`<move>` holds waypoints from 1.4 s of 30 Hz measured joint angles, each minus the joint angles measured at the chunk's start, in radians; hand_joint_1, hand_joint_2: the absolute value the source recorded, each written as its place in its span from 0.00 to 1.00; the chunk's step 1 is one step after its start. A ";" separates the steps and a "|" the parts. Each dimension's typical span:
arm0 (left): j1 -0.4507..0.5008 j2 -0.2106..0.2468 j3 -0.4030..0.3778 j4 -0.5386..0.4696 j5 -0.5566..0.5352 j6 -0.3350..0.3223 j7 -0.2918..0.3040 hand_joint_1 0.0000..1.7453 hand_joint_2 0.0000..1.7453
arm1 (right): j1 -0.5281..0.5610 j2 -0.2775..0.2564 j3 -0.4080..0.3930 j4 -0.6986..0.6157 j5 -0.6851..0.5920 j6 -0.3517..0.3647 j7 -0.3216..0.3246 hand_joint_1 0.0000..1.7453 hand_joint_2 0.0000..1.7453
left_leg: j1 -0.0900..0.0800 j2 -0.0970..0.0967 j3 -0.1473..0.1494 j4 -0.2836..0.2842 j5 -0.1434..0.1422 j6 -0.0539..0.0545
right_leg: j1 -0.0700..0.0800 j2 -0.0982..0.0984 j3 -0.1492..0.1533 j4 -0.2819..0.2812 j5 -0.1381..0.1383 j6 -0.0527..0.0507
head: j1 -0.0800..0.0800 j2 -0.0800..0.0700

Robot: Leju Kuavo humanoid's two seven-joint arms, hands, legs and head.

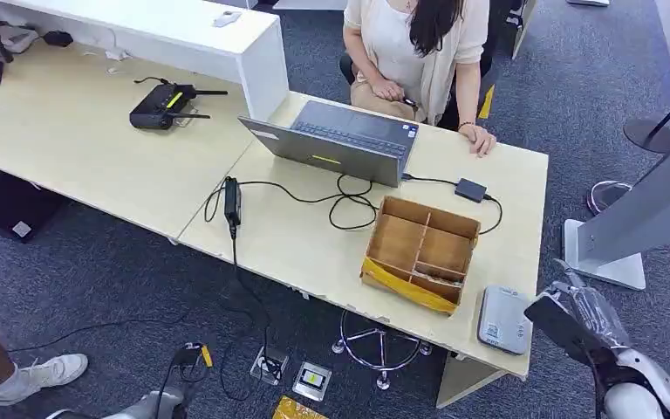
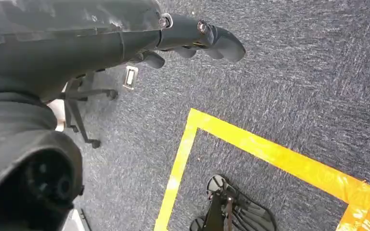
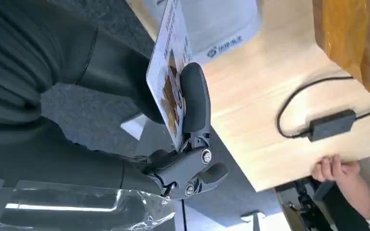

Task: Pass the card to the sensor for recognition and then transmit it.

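Right hand [image 3: 183,139] pinches card [image 3: 169,72] edge-on between thumb and fingers, just short of sensor [image 1: 503,319] at desk corner. Risks: thin grip lets card slip; tilted card misreads. Left hand [image 2: 192,41] hangs, fingers curled, holding nothing.

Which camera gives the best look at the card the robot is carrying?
The right wrist view: the card sits close up, pinched in the right hand, its print visible. In the head view the hand hides it; the left wrist view faces the floor.
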 joint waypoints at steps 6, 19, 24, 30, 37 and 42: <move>0.000 0.003 0.000 0.000 -0.002 -0.005 -0.013 0.00 0.00 | -0.090 0.000 0.000 -0.027 0.025 0.040 0.010 1.00 1.00 | 0.000 0.000 0.000 0.000 0.000 0.000 | 0.000 0.000 0.000 0.001 0.000 0.000 | 0.000 0.000; -0.009 0.008 -0.023 0.000 -0.031 -0.024 -0.029 0.00 0.00 | -0.406 0.054 0.035 -0.076 0.134 0.143 0.016 1.00 1.00 | 0.000 0.002 0.000 0.000 0.000 -0.001 | 0.000 0.001 -0.002 0.003 0.000 0.000 | 0.000 0.000; -0.019 0.008 -0.030 0.000 -0.041 -0.030 -0.027 0.00 0.00 | -0.505 0.114 0.061 -0.033 0.161 0.148 0.023 1.00 1.00 | 0.000 0.001 0.000 0.000 0.001 -0.001 | 0.000 0.001 -0.002 0.004 0.000 0.000 | 0.000 0.000; -0.029 0.008 -0.045 0.000 -0.044 -0.034 -0.018 0.00 0.00 | -0.566 0.179 0.097 0.027 0.194 0.149 0.060 1.00 1.00 | 0.000 0.001 0.000 0.000 0.001 -0.001 | 0.000 0.001 -0.002 0.004 0.000 0.000 | 0.000 0.000; -0.038 0.008 -0.056 0.000 -0.059 -0.034 -0.016 0.00 0.00 | -0.593 0.238 0.122 0.098 0.207 0.171 0.150 1.00 1.00 | 0.000 0.001 0.000 0.001 0.001 -0.001 | 0.000 0.001 -0.002 0.004 0.000 0.000 | 0.000 0.000; -0.048 0.005 -0.070 0.000 -0.064 -0.034 -0.004 0.00 0.00 | -0.598 0.253 0.132 0.133 0.213 0.180 0.184 1.00 1.00 | 0.000 0.001 0.000 0.001 0.001 -0.001 | 0.000 0.002 -0.002 0.004 0.000 0.000 | 0.000 0.000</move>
